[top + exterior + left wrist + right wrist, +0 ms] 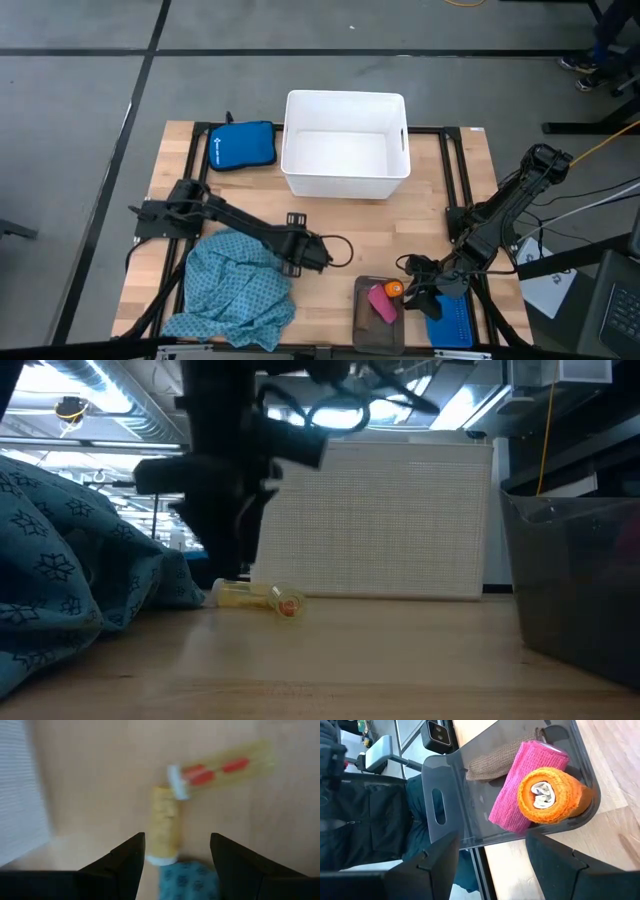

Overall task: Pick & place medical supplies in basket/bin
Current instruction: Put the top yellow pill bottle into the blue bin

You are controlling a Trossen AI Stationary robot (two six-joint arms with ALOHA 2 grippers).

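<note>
The teal dotted cloth [237,290] lies bunched on the table's near left. My left gripper [322,252] hovers open beside it, over a small tan-filled tube [165,822] and a yellow tube with red marks [225,767], both lying on the wood [255,595]. The tan-filled tube lies ahead of the gap between the open fingers [175,855]. My right gripper [415,288] is open just beside the dark-grey tray [372,318]. In the tray lie a pink roll [525,785], an orange roll [547,795] leaning on it, and a brown mesh piece [492,767].
The white tub [345,145] stands at the table's far middle, with the royal-blue zip pouch [240,145] to its left. A small blue ribbed basket [450,322] sits right of the tray at the near edge. Bare wood lies between the tub and the tray.
</note>
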